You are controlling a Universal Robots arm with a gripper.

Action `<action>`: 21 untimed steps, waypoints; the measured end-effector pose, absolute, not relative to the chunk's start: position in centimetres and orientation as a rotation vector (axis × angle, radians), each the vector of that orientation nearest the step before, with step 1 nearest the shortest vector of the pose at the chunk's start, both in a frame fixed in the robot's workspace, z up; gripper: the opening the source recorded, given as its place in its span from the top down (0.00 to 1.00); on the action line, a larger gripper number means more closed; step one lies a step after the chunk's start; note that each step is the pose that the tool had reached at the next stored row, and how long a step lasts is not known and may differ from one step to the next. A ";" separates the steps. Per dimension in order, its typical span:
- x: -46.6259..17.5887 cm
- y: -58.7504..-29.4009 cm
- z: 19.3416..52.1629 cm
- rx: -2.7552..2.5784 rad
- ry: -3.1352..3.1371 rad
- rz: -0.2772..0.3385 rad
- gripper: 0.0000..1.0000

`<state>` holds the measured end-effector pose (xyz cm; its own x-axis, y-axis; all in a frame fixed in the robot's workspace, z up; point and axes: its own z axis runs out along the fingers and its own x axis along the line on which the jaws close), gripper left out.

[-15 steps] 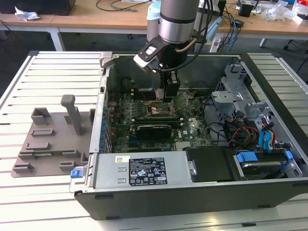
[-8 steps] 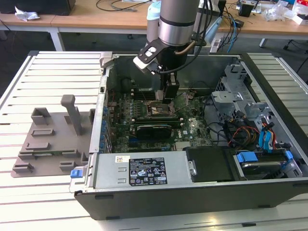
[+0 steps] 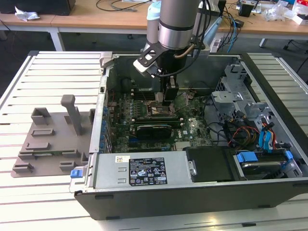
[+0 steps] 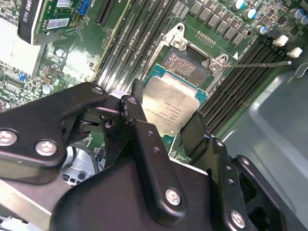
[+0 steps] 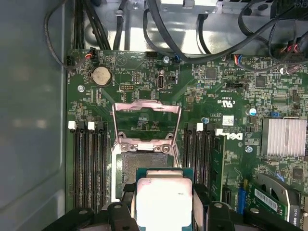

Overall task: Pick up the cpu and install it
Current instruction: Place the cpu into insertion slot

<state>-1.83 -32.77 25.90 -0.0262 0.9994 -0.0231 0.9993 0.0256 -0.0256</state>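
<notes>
The cpu (image 4: 175, 108) is being gripped by the pincer (image 5: 163, 199). Its dark fingers (image 4: 195, 132) are being pressed against opposite edges of the chip, so the pincer is closed on it. The chip is being held metal plate upward inside the open computer case (image 3: 144, 202), which is lying on the slatted bench (image 3: 48, 72). It is being held close above the motherboard (image 5: 216, 86).

In both wrist views the chip is overlapping one edge of the socket (image 4: 187, 65) rather than sitting over its middle, and most of the pin field is being left uncovered. The socket frame (image 5: 147, 113) is standing swung up and the wire lever (image 4: 260, 63) is lying released to one side, so the socket is judged ready to receive the chip. The grey fixture plate (image 3: 48, 144) is resting on the bench at the exterior view's left, apart from the case.

The step in hand is judged to be the placing: the pick-up is done and the seating is not yet done. Seating is judged to call for the chip being centred over the socket and its edges being squared with the socket walls. It is also judged to call for a level, gentle lowering, with no force being put on the pins.
</notes>
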 end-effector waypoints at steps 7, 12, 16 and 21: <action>-1.8 -32.6 25.0 -2.191 -2.249 0.054 0.45; -1.8 -32.0 23.8 -2.191 -2.249 0.054 0.45; -2.1 -31.5 22.5 -2.191 -2.249 0.054 0.45; -2.2 -31.2 21.2 -2.191 -2.249 0.054 0.45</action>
<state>-2.25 -31.15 21.17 -0.0261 0.9994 -0.0231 0.9993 0.0255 -0.0255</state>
